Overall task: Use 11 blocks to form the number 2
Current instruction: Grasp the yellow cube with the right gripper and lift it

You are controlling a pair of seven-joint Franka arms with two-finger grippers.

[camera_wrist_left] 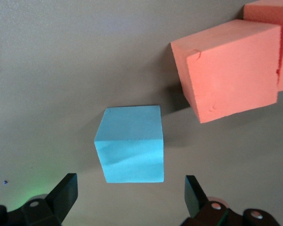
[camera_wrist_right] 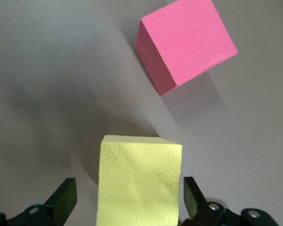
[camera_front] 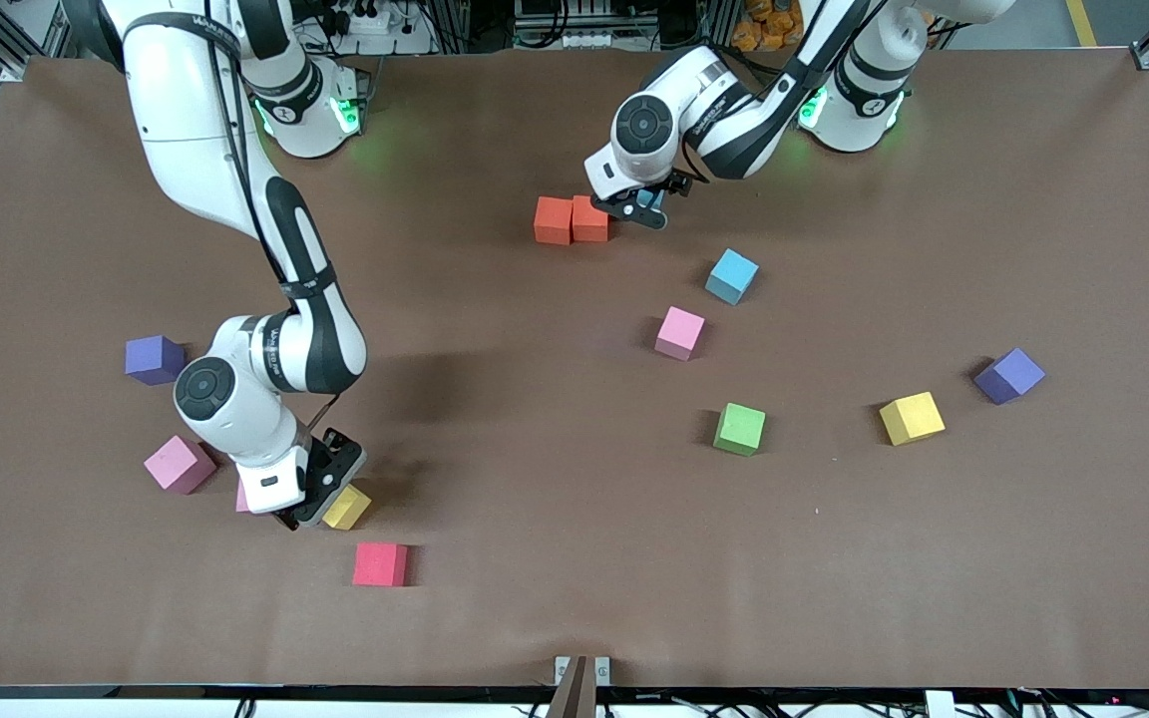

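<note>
From the front view I see no container on the brown table [camera_front: 555, 449], only loose blocks, and no 2 is formed: just two orange blocks [camera_front: 571, 219] touch, side by side toward the robots' bases. Taking that pair as my landmark, the left gripper [camera_front: 646, 207] sits low just beside it toward the left arm's end; a blue block shows beyond its fingers. A second light blue block [camera_front: 731, 276], a pink one [camera_front: 680, 332], a green one [camera_front: 739, 429] and a yellow one [camera_front: 912, 418] lie nearer the camera than the pair, as does a purple cube [camera_front: 1008, 375]. The right gripper [camera_front: 320, 499] is down at a yellow block [camera_front: 347, 507], well apart from the pair, with a red block [camera_front: 380, 563], a pink block [camera_front: 179, 464] and another purple cube [camera_front: 154, 359] around; its wrist hides most of another pink block [camera_front: 241, 496]. The arm lettering is too small to read. In the left wrist view the jaws stand wide, a blue cube [camera_wrist_left: 129, 149] beyond the fingertips [camera_wrist_left: 66, 194], ungripped. In the right wrist view the jaws stand wide astride the yellow cube [camera_wrist_right: 139, 181], gaps on both sides.
</note>
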